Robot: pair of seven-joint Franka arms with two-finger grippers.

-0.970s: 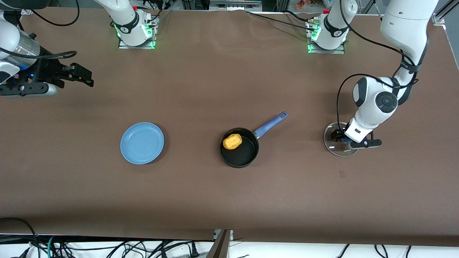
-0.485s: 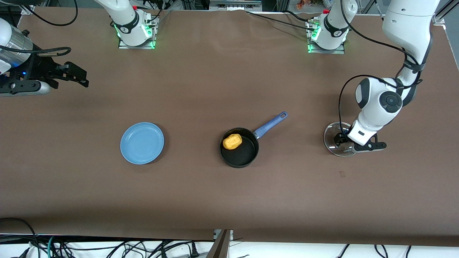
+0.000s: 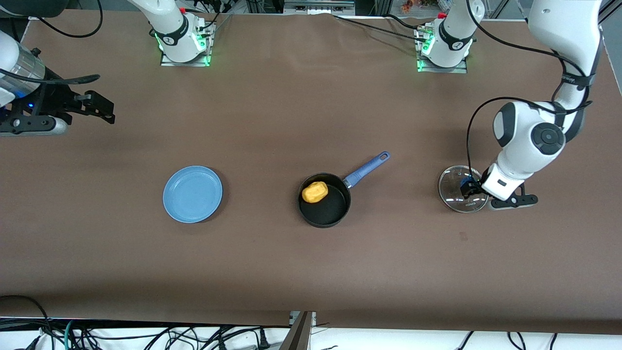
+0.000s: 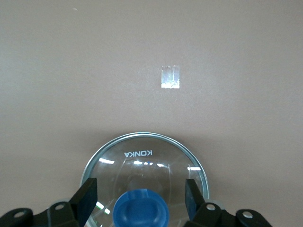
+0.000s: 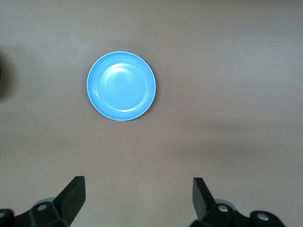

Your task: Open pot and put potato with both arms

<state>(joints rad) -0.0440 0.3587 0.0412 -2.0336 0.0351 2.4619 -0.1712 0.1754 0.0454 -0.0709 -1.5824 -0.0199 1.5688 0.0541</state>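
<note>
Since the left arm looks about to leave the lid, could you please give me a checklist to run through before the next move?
1. Lid flat on the table, toward the left arm's end: ok.
2. Left pincer fingers stand off the lid's blue knob, gaps on both sides: ok.
3. Potato inside the pot: ok.
4. Pot uncovered, handle free: ok.
5. Right pincer open, holding nothing, waiting over the right arm's end: ok.
6. Plate bare, apart from the pot: ok.
</note>
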